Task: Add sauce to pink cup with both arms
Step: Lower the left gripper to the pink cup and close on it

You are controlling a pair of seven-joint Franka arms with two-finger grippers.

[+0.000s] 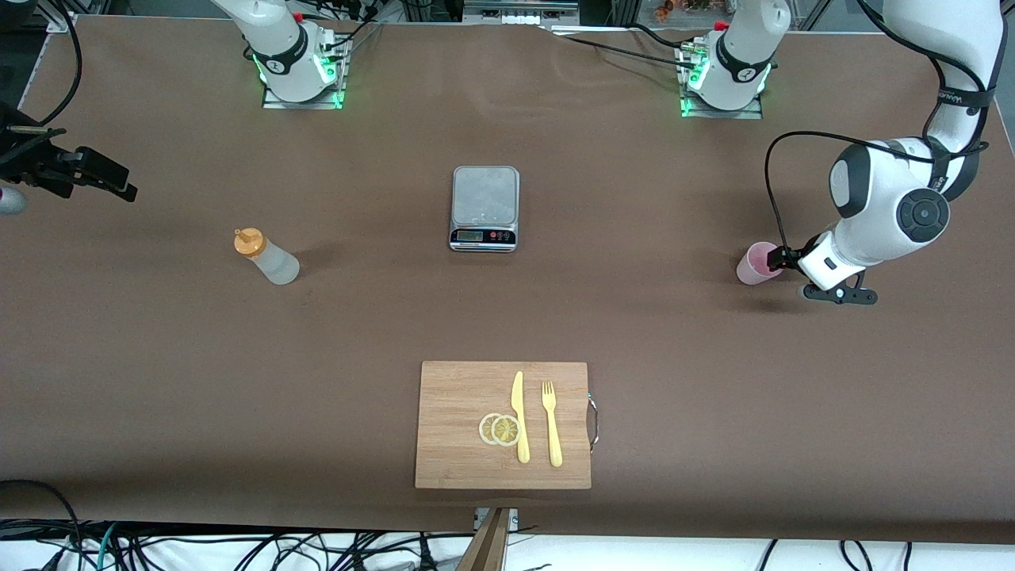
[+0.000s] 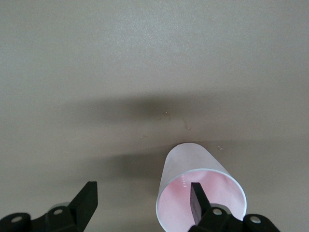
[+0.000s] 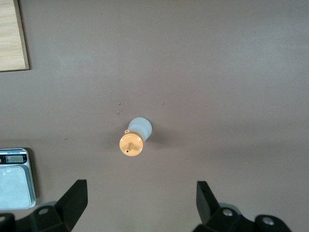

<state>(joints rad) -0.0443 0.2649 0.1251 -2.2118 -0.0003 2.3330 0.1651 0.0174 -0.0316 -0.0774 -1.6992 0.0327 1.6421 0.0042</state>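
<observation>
The pink cup stands upright near the left arm's end of the table. My left gripper is down at its rim and open. In the left wrist view one finger hangs inside the cup and the other finger is outside, so the jaws straddle the cup's wall without closing on it. The sauce bottle with its orange cap stands toward the right arm's end. My right gripper is open and empty, high above the table, with the bottle below it.
A silver kitchen scale sits mid-table between bottle and cup. A wooden cutting board with lemon slices, a yellow knife and a fork lies nearer the front camera. Cables trail along the table's near edge.
</observation>
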